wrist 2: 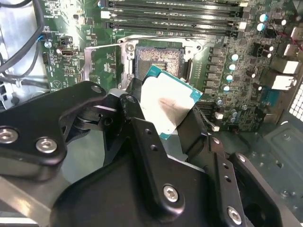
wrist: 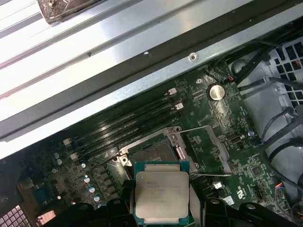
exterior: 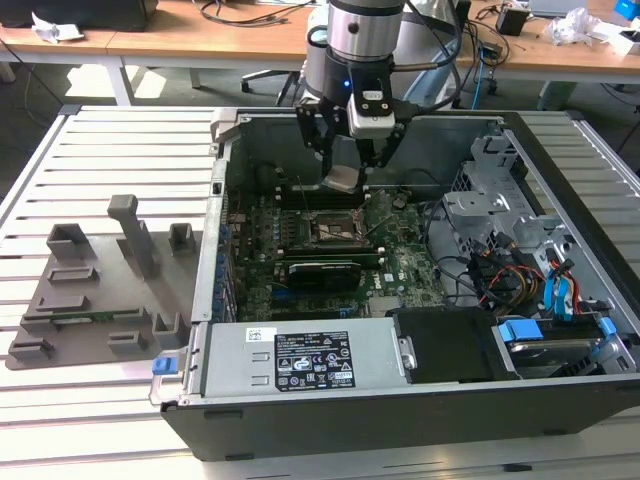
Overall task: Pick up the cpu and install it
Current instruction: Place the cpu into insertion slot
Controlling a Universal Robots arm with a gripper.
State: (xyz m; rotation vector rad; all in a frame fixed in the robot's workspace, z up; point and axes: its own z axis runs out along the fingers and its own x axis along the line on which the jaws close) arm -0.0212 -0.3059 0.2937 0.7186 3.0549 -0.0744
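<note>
The cpu (exterior: 343,180) is a small square chip with a pale metal top and a teal edge. My gripper (exterior: 343,172) is shut on it, one black finger at each side, and holds it in the air inside the open computer case (exterior: 400,410). Both wrist views show the chip (wrist 2: 165,104) (wrist: 161,191) clamped between the fingers (wrist 2: 137,120). It hangs a little above and beside the open socket (wrist 2: 158,59) (wrist: 151,151) on the green motherboard. The socket (exterior: 335,228) has its frame lifted and its thin lever (wrist: 203,130) swung out.
Black memory slots (wrist: 128,118) run beside the socket, and a long black card (exterior: 322,272) lies on its near side. A drive cage with cables and blue clips (exterior: 520,270) fills the case at the exterior view's right. A grey fixture (exterior: 95,290) sits on the slatted table (exterior: 100,150).
</note>
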